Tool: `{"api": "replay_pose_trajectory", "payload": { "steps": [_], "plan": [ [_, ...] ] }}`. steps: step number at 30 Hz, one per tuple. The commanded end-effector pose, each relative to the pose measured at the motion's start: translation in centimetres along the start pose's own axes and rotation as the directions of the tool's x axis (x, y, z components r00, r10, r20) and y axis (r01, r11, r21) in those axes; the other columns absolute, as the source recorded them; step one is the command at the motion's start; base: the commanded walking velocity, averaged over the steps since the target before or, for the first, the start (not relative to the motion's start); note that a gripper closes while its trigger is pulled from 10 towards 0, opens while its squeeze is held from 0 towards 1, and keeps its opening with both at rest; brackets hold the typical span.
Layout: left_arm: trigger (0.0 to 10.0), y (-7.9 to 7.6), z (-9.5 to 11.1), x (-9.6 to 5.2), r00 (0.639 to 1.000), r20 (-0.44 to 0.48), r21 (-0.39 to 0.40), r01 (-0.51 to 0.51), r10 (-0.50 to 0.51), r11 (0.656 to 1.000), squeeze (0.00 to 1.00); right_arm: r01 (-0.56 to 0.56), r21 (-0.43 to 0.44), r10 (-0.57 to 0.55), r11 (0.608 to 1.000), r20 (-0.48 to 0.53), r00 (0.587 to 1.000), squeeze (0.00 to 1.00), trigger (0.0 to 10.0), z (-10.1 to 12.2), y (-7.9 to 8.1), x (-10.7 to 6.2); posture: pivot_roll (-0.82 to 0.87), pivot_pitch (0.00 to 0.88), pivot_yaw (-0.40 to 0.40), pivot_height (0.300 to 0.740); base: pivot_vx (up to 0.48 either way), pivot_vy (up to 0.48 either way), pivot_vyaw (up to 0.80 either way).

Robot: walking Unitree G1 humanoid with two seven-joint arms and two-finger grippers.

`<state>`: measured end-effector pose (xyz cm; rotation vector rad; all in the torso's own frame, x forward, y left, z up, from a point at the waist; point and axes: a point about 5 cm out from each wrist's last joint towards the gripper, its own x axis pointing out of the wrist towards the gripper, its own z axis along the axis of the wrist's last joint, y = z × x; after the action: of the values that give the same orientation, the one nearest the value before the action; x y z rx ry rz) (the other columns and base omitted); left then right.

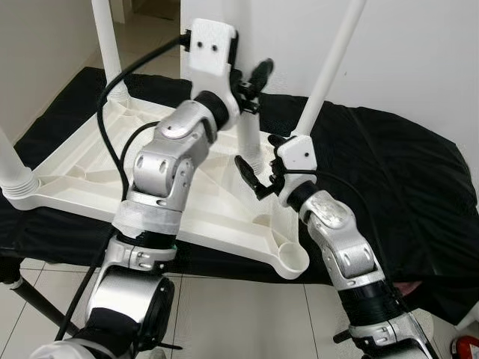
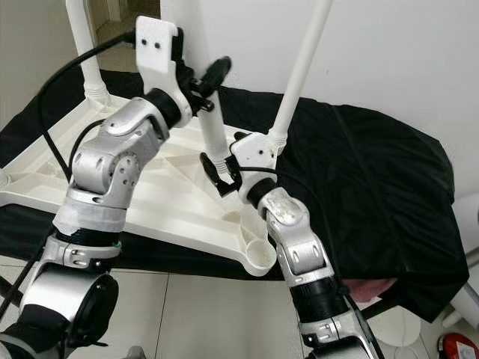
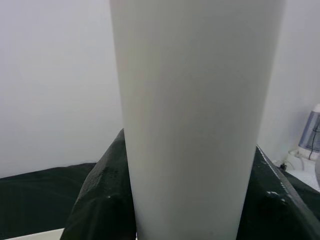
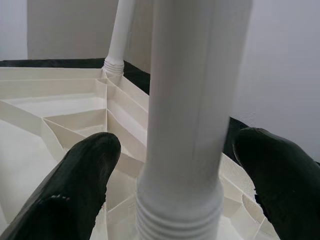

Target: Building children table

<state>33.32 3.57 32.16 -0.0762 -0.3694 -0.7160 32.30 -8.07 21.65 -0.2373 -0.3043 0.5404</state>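
White plastic tabletop (image 1: 90, 172) is lying upside down (ribbed underside up) on a black cloth (image 1: 389, 172), which is draping a raised surface by the white wall.

Legs are standing up from its corners at 12 (image 1: 105, 45) and 9 o'clock (image 1: 11, 161).

Another leg (image 1: 247, 138) is rising near the tabletop's 3 o'clock edge. Left gripper (image 1: 251, 86) is closing its jaws on this leg high up; in the left wrist view both fingers (image 3: 100, 190) are pressing its sides.

Right gripper (image 1: 262, 168) is sitting lower, jaws spread around the same leg just above its threaded base, fingers (image 4: 75, 185) standing clear.

A thin white pole (image 1: 329, 67) is slanting up behind the right wrist.
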Motion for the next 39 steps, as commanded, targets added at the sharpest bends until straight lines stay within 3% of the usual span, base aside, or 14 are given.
{"api": "replay_pose_trajectory", "payload": {
  "steps": [1, 9, 21, 22, 23, 24, 26, 27, 30, 33, 34, 36, 37, 39],
  "plan": [
    [10.0, -1.1, 0.3, 0.2, 0.999, 0.009, 0.021, 0.032, -0.032, 0.999, 0.00, 0.003, -0.012, -0.003, 1.000, -0.011, 1.000, 0.00, 10.0, -0.2, 0.0, 0.4, 0.04, 0.000, -0.132, 0.740, 0.000, 0.000, 0.00],
    [10.0, -2.9, 0.5, 0.5, 0.997, 0.025, 0.018, 0.070, -0.071, 0.997, 0.00, 0.025, -0.025, -0.026, 0.999, -0.042, 0.999, 0.00, 10.0, -0.6, 0.0, 1.7, 0.05, 0.000, -0.134, 0.740, 0.000, 0.000, 0.00],
    [10.0, -3.4, 0.6, 0.4, 0.997, 0.025, 0.033, 0.073, -0.073, 0.997, 0.00, 0.052, -0.028, -0.053, 0.998, -0.035, 0.998, 0.00, 10.0, -0.6, -0.4, 2.3, 0.05, 0.000, -0.139, 0.740, 0.000, 0.000, 0.00],
    [10.0, -3.4, 0.6, 0.4, 0.997, 0.025, 0.033, 0.072, -0.072, 0.997, 0.00, 0.052, -0.032, -0.053, 0.998, -0.029, 0.998, 0.00, 8.4, -0.5, -0.4, 2.4, 0.05, 0.000, -0.138, 0.740, 0.000, 0.000, 0.00],
    [10.0, -3.4, 0.6, 0.4, 0.997, 0.025, 0.033, 0.071, -0.072, 0.997, 0.00, 0.052, -0.034, -0.053, 0.998, -0.025, 0.998, 0.00, 8.5, -0.4, -0.5, 2.4, 0.05, 0.000, -0.138, 0.740, 0.000, 0.000, 0.00],
    [10.0, -3.4, 0.5, 0.4, 0.997, 0.024, 0.034, 0.071, -0.071, 0.997, 0.00, 0.053, -0.033, -0.054, 0.998, -0.020, 0.998, 0.00, 4.8, -0.3, -0.5, 2.4, 0.05, 0.000, -0.136, 0.740, 0.000, 0.000, 0.00],
    [10.0, -3.4, 0.5, 0.4, 0.997, 0.023, 0.035, 0.070, -0.071, 0.997, 0.00, 0.054, -0.032, -0.055, 0.998, -0.015, 0.998, 0.00, 4.6, -0.3, -0.5, 2.4, 0.05, 0.000, -0.136, 0.740, 0.000, 0.000, 0.00],
    [10.0, -3.4, 0.5, 0.4, 0.997, 0.023, 0.036, 0.071, -0.071, 0.997, 0.00, 0.056, -0.033, -0.057, 0.998, -0.012, 0.998, 0.00, 6.0, -0.2, -0.5, 2.5, 0.05, 0.000, -0.136, 0.740, 0.000, 0.000, 0.00],
    [10.0, -3.5, 0.4, 0.5, 0.997, 0.021, 0.036, 0.072, -0.073, 0.997, 0.00, 0.060, -0.039, -0.060, 0.997, -0.002, 0.998, 0.00, 6.8, -0.1, -0.5, 2.5, 0.05, 0.000, -0.135, 0.740, 0.000, 0.000, 0.00],
    [10.0, -3.5, 0.4, 0.5, 0.997, 0.020, 0.036, 0.072, -0.073, 0.997, 0.00, 0.059, -0.038, -0.059, 0.998, 0.001, 0.998, 0.00, 6.4, 0.0, -0.5, 2.5, 0.05, 0.000, -0.135, 0.740, 0.000, 0.000, 0.00],
    [10.0, -3.5, 0.4, 0.5, 0.997, 0.020, 0.035, 0.073, -0.073, 0.997, 0.00, 0.059, -0.041, -0.059, 0.997, 0.002, 0.998, 0.00, 4.9, 0.0, -0.6, 2.5, 0.04, 0.000, -0.135, 0.740, 0.000, 0.000, 0.00],
    [10.0, -3.6, 0.4, 0.5, 0.997, 0.019, 0.035, 0.073, -0.074, 0.997, 0.00, 0.059, -0.043, -0.059, 0.997, 0.004, 0.998, 0.00, 4.5, 0.0, -0.6, 2.5, 0.04, 0.000, -0.135, 0.740, 0.000, 0.000, 0.00],
    [10.0, -3.6, 0.3, 0.5, 0.997, 0.017, 0.036, 0.074, -0.075, 0.997, 0.00, 0.063, -0.045, -0.063, 0.997, 0.006, 0.998, 0.00, 5.0, 0.0, -0.7, 2.5, 0.04, 0.000, -0.135, 0.740, 0.000, 0.000, 0.00],
    [10.0, -3.7, 0.3, 0.5, 0.997, 0.016, 0.036, 0.075, -0.075, 0.997, 0.00, 0.066, -0.046, -0.065, 0.997, 0.008, 0.998, 0.00, 5.0, 0.0, -0.7, 2.5, 0.04, 0.000, -0.135, 0.740, 0.000, 0.000, 0.00]
  ]
}}
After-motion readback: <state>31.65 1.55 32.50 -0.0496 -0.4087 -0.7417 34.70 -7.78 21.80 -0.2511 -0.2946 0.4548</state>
